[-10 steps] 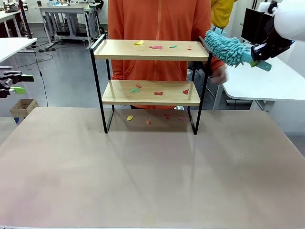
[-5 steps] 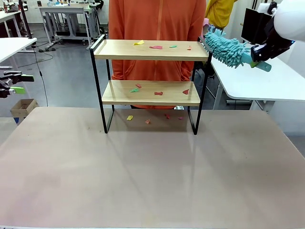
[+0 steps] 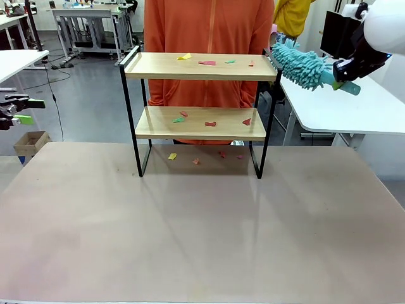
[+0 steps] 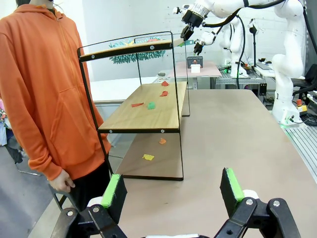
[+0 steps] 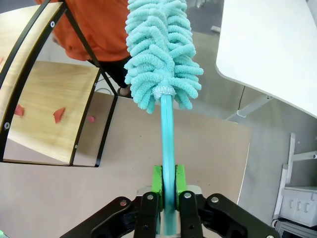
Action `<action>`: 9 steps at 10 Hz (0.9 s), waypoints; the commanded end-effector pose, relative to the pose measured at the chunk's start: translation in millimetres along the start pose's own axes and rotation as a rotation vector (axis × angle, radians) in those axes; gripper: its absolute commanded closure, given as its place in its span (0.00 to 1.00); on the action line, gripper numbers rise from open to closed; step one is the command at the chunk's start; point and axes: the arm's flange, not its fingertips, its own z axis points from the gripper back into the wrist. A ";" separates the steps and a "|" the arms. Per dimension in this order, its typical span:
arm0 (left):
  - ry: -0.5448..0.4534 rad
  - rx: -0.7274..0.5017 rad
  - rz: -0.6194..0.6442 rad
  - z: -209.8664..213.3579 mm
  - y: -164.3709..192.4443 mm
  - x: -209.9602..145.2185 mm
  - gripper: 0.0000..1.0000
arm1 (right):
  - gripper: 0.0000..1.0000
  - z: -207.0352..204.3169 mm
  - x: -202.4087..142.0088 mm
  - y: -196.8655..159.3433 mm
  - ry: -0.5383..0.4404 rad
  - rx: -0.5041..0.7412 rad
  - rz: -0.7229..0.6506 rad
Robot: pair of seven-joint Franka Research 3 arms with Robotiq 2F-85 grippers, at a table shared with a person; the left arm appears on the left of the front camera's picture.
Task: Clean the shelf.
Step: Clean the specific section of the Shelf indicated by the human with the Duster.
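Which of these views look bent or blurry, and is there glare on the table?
Front view: sharp, evenly lit, faint pale reflections on the table. Left wrist view: wide-angle lens bows the shelf frame. Right wrist view: teal duster crisp, no blur.

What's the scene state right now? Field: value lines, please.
shelf: two-tier, upright on the table, person behind it
top board: four coloured scraps
lower board: four more
table under shelf: several more
right gripper: shut on the duster handle
duster head: at top board's right end, contact unclear
left gripper: open, empty
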 end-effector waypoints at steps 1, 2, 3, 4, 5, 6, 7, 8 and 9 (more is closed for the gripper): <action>-0.006 -0.005 -0.004 0.3 -1.0 2.9 0.00 | 0.87 8.2 -2.7 -12.2 0.014 -0.033 0.038; -0.006 -0.005 -0.004 0.3 -1.0 2.9 0.00 | 0.87 18.9 -9.7 -25.9 0.064 -0.019 0.115; -0.006 -0.005 -0.004 0.3 -1.0 2.9 0.00 | 0.87 30.9 -18.0 -38.9 0.132 -0.007 0.175; -0.006 -0.005 -0.004 0.3 -1.0 2.9 0.00 | 0.87 47.2 -25.1 -52.8 0.201 -0.020 0.235; -0.006 -0.005 -0.004 0.3 -1.0 2.9 0.00 | 0.87 61.9 -31.3 -59.6 0.264 -0.023 0.309; -0.006 -0.005 -0.004 0.3 -1.0 2.9 0.00 | 0.87 75.6 -38.8 -61.7 0.326 -0.051 0.392; -0.006 -0.005 -0.004 0.3 -1.0 2.9 0.00 | 0.87 88.1 -46.9 -60.3 0.387 -0.071 0.472; -0.006 -0.005 -0.004 0.3 -1.0 2.9 0.00 | 0.87 104.2 -54.1 -58.3 0.442 -0.046 0.550; -0.006 -0.005 -0.004 0.3 -1.0 2.9 0.00 | 0.87 114.7 -60.9 -55.4 0.479 -0.010 0.624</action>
